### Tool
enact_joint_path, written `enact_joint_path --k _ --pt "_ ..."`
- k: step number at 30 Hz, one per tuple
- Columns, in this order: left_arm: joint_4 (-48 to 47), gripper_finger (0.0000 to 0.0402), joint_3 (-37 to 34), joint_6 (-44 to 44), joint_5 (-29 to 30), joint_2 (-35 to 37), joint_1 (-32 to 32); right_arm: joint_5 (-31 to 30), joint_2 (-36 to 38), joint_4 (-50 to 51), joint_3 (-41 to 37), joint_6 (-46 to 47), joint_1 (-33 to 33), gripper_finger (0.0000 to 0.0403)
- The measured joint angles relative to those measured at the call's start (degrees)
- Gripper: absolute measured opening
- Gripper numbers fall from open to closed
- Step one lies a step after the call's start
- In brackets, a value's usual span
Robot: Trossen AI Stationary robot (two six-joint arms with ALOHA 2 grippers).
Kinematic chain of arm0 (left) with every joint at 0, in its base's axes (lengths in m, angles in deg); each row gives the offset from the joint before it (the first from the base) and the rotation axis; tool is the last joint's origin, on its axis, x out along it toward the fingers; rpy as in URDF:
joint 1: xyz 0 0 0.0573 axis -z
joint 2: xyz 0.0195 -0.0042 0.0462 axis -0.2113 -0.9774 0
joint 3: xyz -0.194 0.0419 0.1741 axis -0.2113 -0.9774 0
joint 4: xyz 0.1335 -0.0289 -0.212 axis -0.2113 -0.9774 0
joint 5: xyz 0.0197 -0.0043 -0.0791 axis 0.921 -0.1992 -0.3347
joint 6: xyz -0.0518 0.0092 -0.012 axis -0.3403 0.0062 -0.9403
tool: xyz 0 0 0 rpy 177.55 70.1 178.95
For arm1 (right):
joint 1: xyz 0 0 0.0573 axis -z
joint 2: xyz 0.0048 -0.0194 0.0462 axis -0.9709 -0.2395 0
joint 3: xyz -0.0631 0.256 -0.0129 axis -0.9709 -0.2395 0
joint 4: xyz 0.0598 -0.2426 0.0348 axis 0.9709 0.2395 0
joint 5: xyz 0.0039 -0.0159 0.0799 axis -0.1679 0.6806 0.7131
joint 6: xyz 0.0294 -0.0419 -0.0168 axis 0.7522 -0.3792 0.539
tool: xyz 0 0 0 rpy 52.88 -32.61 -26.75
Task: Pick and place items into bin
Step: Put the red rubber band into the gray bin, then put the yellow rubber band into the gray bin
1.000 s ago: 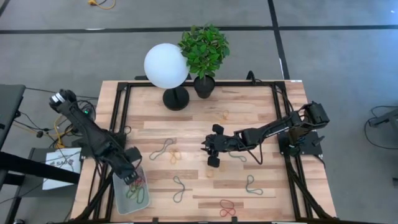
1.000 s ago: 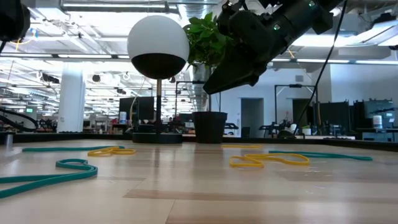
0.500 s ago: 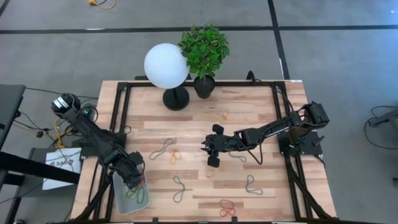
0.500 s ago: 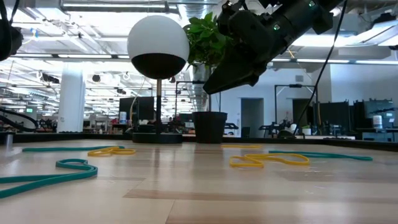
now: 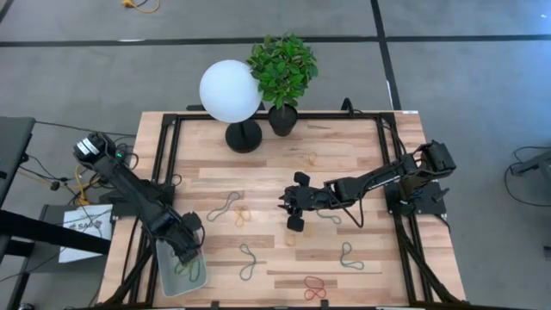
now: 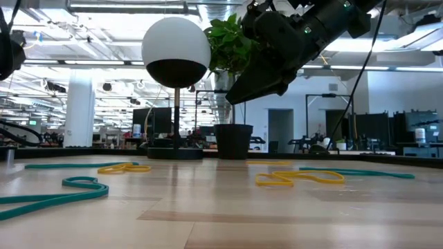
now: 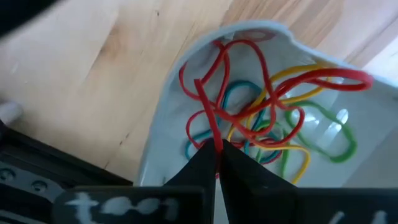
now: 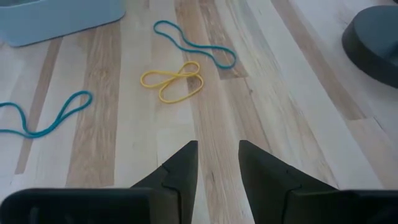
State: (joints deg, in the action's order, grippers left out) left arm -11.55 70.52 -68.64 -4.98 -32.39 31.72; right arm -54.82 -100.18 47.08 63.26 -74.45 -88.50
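Lowered over the bin (image 7: 186,93), left jaws (image 7: 216,163) pinch a red band (image 7: 208,115).

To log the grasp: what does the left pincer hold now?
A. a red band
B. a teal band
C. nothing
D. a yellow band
A: in the left wrist view the left pincer is shut on a red band over the bin.

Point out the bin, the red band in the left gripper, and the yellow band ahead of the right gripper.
bin (image 7: 160,134): left wrist view, pale side wall.
red band (image 7: 208,118): left wrist view, strand just above the fingertips.
yellow band (image 8: 172,82): right wrist view, middle crossing of the loop.
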Motion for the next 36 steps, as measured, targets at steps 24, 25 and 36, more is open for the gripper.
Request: enact_joint_path --k 24,25,36 --pt "13.2 0.0114 0.0 -1.6 -4.0 -0.6 -0.5 0.0 0.0 -0.4 0.0 0.0 0.1 0.0111" --pt "14.6 0.0114 0.0 -1.7 -4.4 -0.6 -0.5 0.0 0.0 -0.4 0.0 -0.1 0.1 0.0111" --pt "8.7 0.0114 8.9 4.2 7.9 -0.6 -0.5 0.0 0.0 -0.4 0.0 -0.1 0.5 0.0111"
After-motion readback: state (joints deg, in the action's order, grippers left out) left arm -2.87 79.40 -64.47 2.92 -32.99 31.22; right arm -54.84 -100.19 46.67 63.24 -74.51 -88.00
